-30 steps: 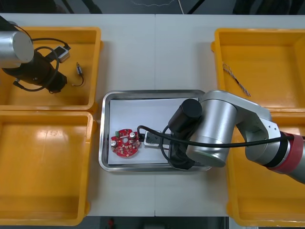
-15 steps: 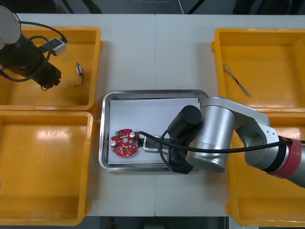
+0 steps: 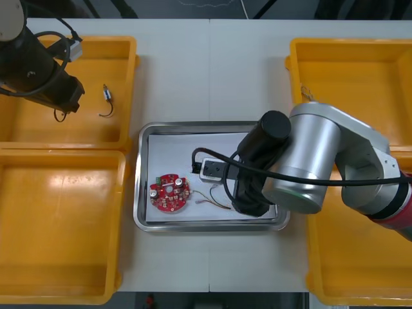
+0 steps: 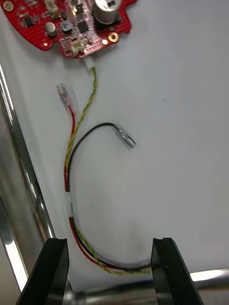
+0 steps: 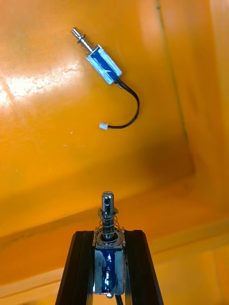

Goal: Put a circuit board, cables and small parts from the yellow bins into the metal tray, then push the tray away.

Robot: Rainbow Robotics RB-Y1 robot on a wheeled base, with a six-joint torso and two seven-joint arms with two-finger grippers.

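Lying in the tray [image 3: 138, 174] are board [image 3: 168, 192] and cables [image 4: 70, 147], right gripper [image 4: 109, 250] spread above them; left gripper [image 5: 109, 237] pinches a small metal part [image 5: 109, 259] over the far-left bin [image 3: 122, 77]; pushing remains.

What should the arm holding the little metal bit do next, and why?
Probably carry it to the metal tray: the left gripper is shut on a small metal part over a yellow bin; the tray holds a circuit board and cables.

The yellow bins [image 3: 64, 212] are glossy smooth plastic, the metal tray [image 3: 137, 193] has a shiny rim around a matt white lining, and the small metal part [image 5: 108, 252] gleams.
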